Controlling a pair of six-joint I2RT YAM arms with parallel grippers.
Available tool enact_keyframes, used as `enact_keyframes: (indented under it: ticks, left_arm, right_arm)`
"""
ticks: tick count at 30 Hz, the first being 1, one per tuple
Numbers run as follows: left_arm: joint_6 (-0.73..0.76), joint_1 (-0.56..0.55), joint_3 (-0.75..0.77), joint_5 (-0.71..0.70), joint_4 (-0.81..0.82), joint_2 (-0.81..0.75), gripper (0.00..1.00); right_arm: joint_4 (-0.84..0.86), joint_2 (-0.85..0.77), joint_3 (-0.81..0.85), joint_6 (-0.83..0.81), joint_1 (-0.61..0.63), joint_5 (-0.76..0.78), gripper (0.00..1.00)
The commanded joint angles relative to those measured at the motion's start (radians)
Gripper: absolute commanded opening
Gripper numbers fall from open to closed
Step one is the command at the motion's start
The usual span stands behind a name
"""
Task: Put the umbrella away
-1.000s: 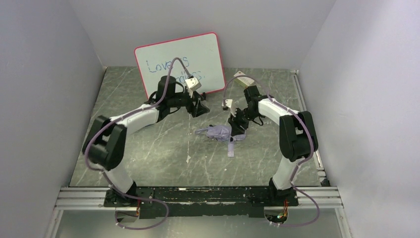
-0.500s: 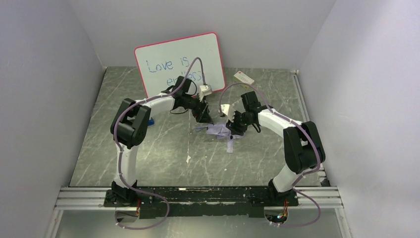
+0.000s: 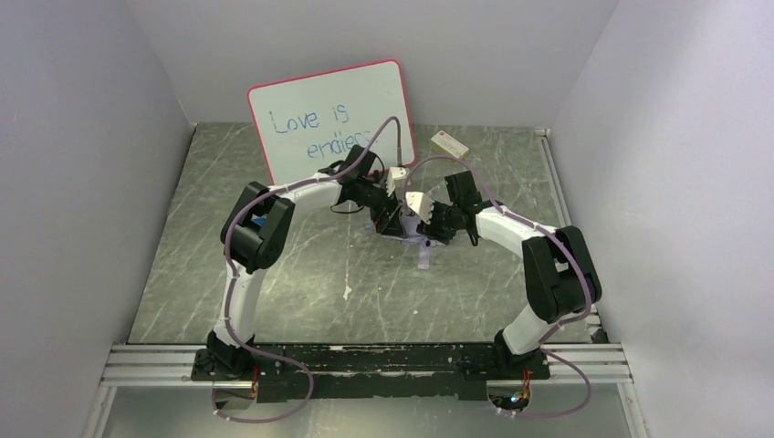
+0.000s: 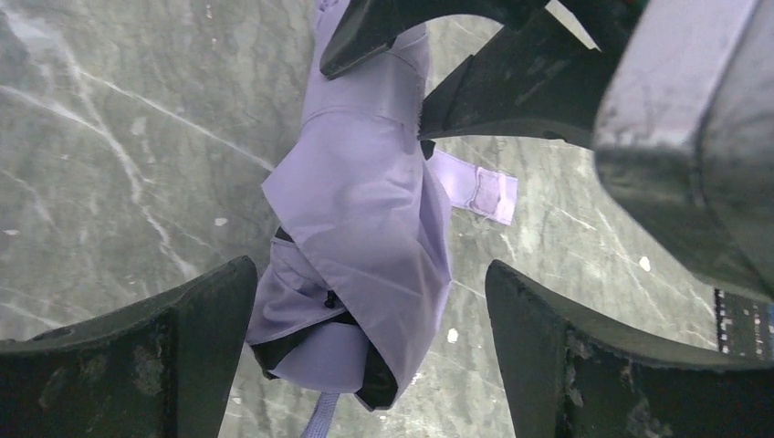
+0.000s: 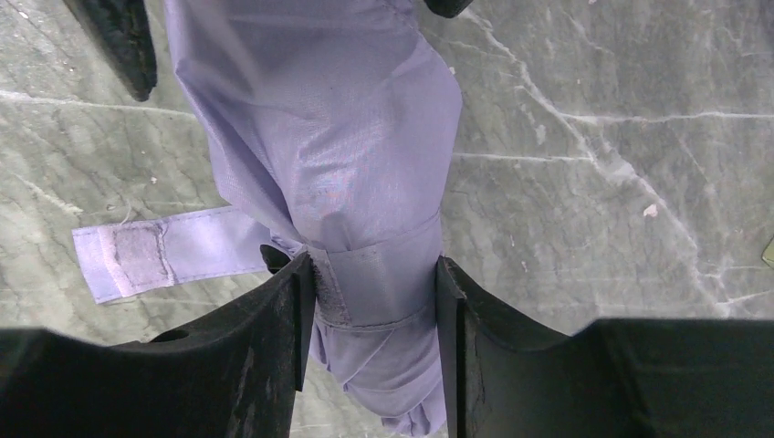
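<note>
The pale lavender umbrella (image 3: 408, 239) lies folded on the marble table, mostly hidden under both grippers in the top view. In the left wrist view it (image 4: 365, 210) lies between my wide-open left fingers, its handle end with black lining near me. My left gripper (image 4: 370, 301) straddles it without touching. My right gripper (image 5: 374, 301) is shut on the strap-wrapped end of the umbrella (image 5: 338, 137). The loose closure strap (image 5: 164, 251) sticks out to the front, and also shows in the left wrist view (image 4: 479, 187). In the top view the left gripper (image 3: 391, 222) and right gripper (image 3: 429, 224) nearly meet.
A red-framed whiteboard (image 3: 333, 119) with blue writing leans on the back wall behind the grippers. A small pink-and-white object (image 3: 448, 143) lies at the back right. White walls close the table on three sides.
My left arm has swung right and down from the whiteboard to straddle the umbrella. My right gripper has stayed shut on the umbrella's end.
</note>
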Motion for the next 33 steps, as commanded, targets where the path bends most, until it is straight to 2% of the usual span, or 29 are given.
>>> enact_keyframes:
  ticks: [1,6,9,13,14,18,21,33]
  left_arm:
    - [0.042,-0.013,0.049,-0.067,0.062,0.025,0.97]
    - [0.066,-0.01,0.032,-0.041,0.123,0.022,0.97]
    - [0.044,0.01,0.011,0.07,0.185,0.019,0.97]
    - [-0.177,0.058,-0.007,0.194,0.392,0.053,0.95]
    - [-0.191,0.062,0.018,0.195,0.378,0.066,0.95]
    - [-0.045,0.048,0.139,0.174,0.141,0.126,0.96]
    - [0.001,0.046,0.173,0.18,0.053,0.147,0.96]
    - [0.055,0.001,0.19,0.119,-0.043,0.154,0.97]
  right_arm:
    - [-0.006,0.061,-0.034,-0.052,-0.001,0.123,0.18]
    - [0.0,0.058,-0.04,-0.055,0.001,0.11,0.18]
    - [0.01,0.055,-0.048,-0.058,0.002,0.108,0.18]
    - [0.012,0.056,-0.051,-0.063,0.003,0.106,0.18]
    - [0.011,0.056,-0.051,-0.065,0.004,0.106,0.18]
    - [0.015,0.047,-0.058,-0.075,0.007,0.105,0.18]
    - [0.022,0.036,-0.069,-0.086,0.007,0.104,0.18]
    - [0.037,0.007,-0.096,-0.122,0.02,0.111,0.17]
